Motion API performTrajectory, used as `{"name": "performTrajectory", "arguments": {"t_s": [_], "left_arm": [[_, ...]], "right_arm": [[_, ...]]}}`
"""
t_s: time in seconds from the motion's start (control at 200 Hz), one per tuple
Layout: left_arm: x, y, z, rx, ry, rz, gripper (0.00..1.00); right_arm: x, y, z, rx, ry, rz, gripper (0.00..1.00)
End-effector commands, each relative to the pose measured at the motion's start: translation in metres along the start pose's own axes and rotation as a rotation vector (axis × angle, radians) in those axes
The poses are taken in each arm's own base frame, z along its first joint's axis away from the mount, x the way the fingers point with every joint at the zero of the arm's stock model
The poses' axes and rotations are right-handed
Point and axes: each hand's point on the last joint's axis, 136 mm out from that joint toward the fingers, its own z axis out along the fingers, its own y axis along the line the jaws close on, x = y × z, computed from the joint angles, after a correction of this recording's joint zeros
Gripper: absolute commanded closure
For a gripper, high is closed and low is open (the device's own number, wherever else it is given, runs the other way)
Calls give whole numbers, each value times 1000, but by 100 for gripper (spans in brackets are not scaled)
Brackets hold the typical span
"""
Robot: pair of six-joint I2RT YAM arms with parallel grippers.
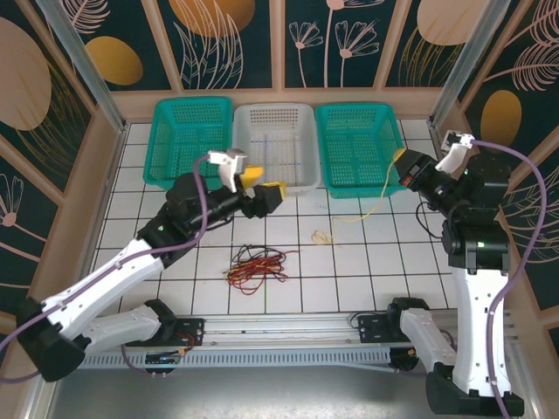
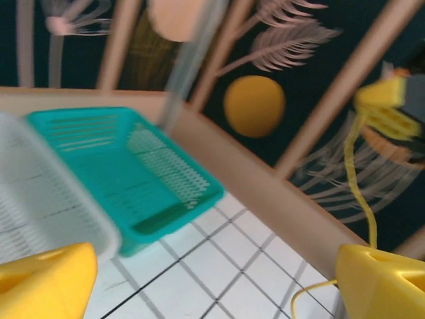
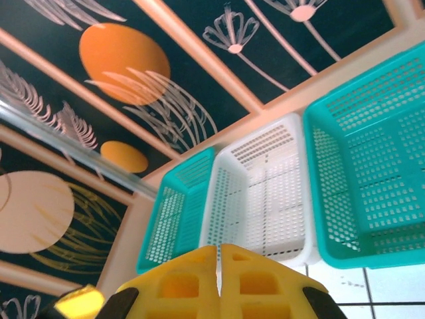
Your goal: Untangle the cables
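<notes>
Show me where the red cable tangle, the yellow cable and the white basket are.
red tangle (image 1: 258,266): top view, middle of the bundle.
yellow cable (image 1: 322,236): top view, its curled end on the tiles.
white basket (image 1: 273,148): top view, its bare floor.

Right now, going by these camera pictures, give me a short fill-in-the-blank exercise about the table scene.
1. The middle basket of the back row is ___.
2. The cable hanging from the shut right gripper is ___ in colour.
3. The jaws of the left gripper stand ___.
Missing words: white, yellow, open.
</notes>
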Motion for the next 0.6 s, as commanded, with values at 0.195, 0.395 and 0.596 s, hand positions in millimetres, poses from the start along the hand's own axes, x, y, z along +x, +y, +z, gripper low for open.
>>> {"name": "performTrajectory", "arguments": {"t_s": [0.195,0.395,0.596], "left_arm": [[32,-80,41,423,185,126,11],[53,-87,41,488,236,107,13],[62,-89,41,519,272,80,16]], "right_arm": [[16,47,29,-163,98,-30,100],[18,63,38,-218,113,-24,100],[14,73,45,-269,108,1,100]]}}
